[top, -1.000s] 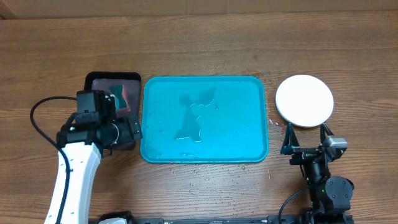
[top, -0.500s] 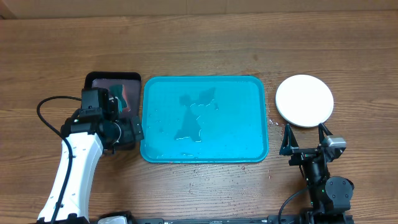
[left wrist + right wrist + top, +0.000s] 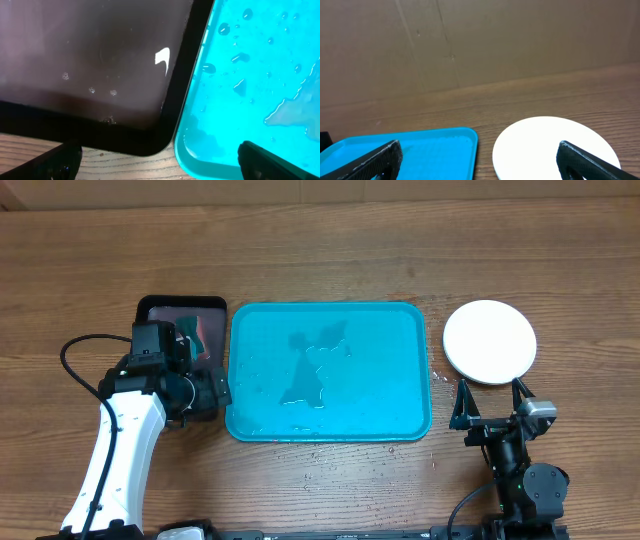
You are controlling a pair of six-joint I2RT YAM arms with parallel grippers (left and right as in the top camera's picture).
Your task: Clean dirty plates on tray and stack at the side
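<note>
Both sets of fingers are released and grasp nothing. The left fingers (image 3: pixel 157 165) straddle the seam between the black tray (image 3: pixel 90 60) and the blue tray (image 3: pixel 250 75); a descent here would likely strike a rim and shift either one. The white plate (image 3: pixel 490 342) lies just ahead of the right fingers (image 3: pixel 490 402), off the blue tray; a forward move would pass well above it. Pooled water (image 3: pixel 310 370) may spill if the blue tray is knocked.
</note>
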